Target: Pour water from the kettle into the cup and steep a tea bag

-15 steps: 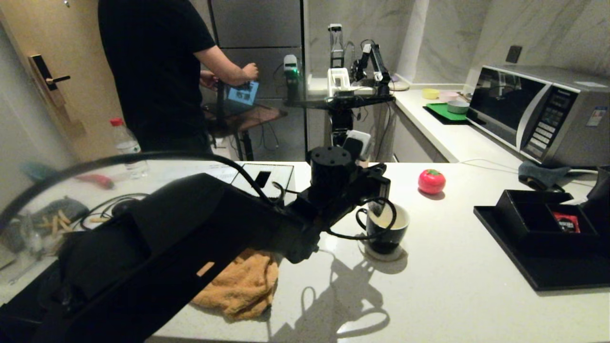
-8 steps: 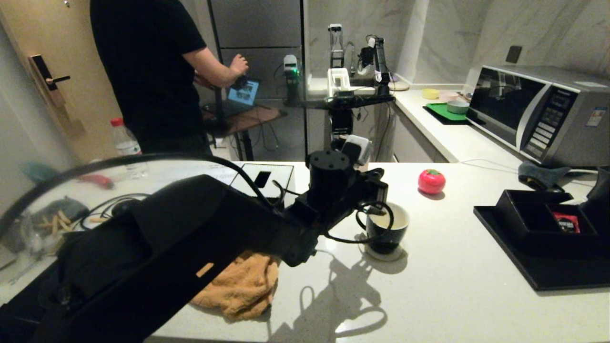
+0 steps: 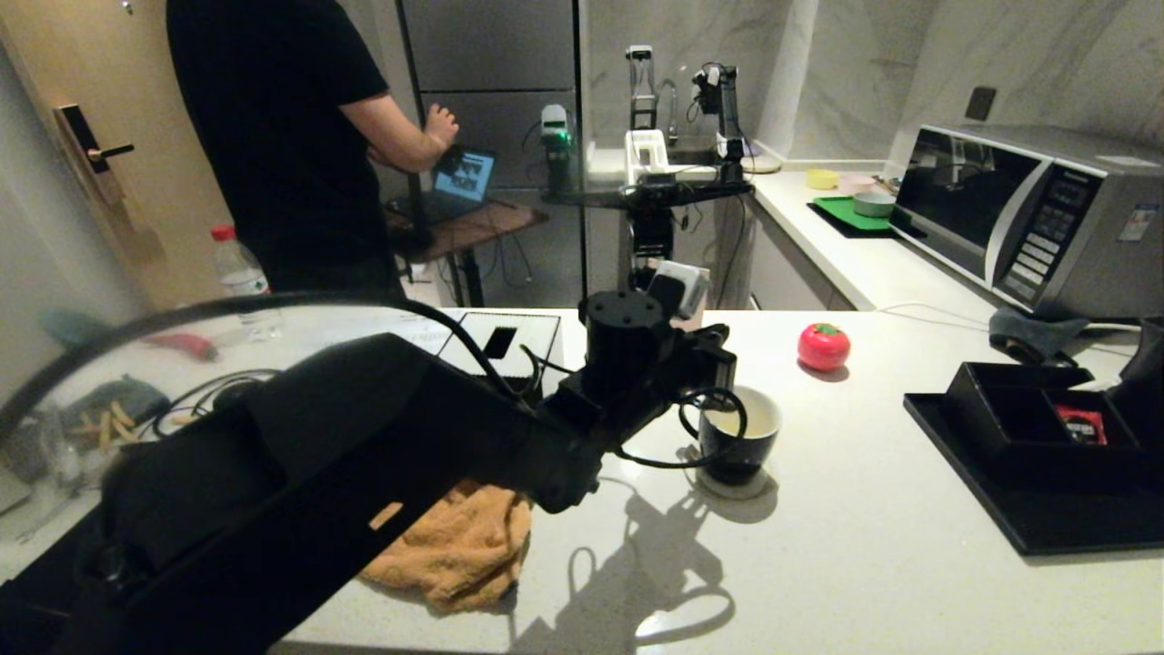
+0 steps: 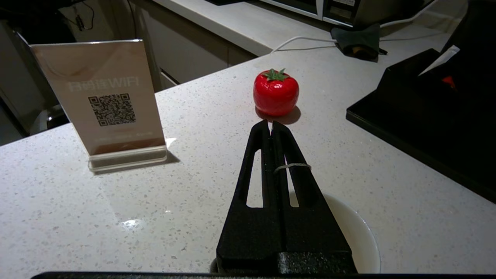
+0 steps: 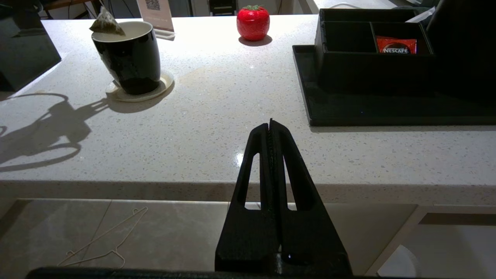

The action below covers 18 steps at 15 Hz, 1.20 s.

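The cup (image 3: 741, 441), black with a white inside, stands on a pale coaster (image 3: 732, 482) mid-counter; pale liquid seems to lie in it. My left gripper (image 4: 270, 124) hovers just over its rim (image 4: 358, 232), shut on the tea bag's thin string (image 4: 293, 166), which loops over one finger. In the right wrist view the tea bag (image 5: 106, 24) hangs at the cup's (image 5: 130, 58) rim. My right gripper (image 5: 270, 123) is shut and empty, parked off the counter's front edge. I cannot tell whether the black shape (image 3: 1148, 359) at the far right is the kettle.
A red tomato-shaped thing (image 3: 824, 347) sits behind the cup. A black tray (image 3: 1028, 518) with a compartment box and red sachet (image 3: 1080, 426) is at the right. An orange cloth (image 3: 459, 546) lies front left, a QR sign (image 4: 102, 100) stands nearby. A person (image 3: 282, 136) stands behind.
My left arm has crept only slightly over the cup, still shut on the string. The person behind has moved a hand back from the laptop.
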Motion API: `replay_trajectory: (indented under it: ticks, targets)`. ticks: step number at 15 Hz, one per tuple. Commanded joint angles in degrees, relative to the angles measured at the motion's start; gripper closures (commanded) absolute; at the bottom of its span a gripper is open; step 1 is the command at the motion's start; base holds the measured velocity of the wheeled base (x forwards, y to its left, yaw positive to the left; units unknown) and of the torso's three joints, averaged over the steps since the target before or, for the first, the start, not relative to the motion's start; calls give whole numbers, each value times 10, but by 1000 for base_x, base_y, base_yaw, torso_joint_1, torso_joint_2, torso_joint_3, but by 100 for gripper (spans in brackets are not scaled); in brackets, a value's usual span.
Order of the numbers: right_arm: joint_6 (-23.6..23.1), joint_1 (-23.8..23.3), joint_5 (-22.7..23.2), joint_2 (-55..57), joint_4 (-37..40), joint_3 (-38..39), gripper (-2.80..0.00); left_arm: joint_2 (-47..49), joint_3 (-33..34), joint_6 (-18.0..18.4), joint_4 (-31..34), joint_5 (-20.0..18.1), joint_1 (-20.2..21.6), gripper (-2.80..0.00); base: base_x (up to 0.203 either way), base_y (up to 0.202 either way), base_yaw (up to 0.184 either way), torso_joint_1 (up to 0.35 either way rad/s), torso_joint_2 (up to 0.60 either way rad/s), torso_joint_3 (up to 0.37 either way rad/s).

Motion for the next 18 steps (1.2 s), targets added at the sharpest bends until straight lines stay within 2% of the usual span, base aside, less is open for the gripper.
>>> replay_trajectory:
  ticks: [1, 11, 18]
  targets:
    - [0, 0, 0, 1, 0, 0, 0, -15, 0, 0, -1, 0, 6, 0, 0, 0, 0, 0, 0, 0]
    - [0, 0, 0, 1, 0, 0, 0, -96, 1, 0, 17, 2, 42, 0, 0, 0, 0, 0, 0, 0]
    - [0, 0, 0, 1, 0, 0, 0, -145, 2, 0, 69, 36, 76, 0, 0, 0, 0, 0, 0, 0]
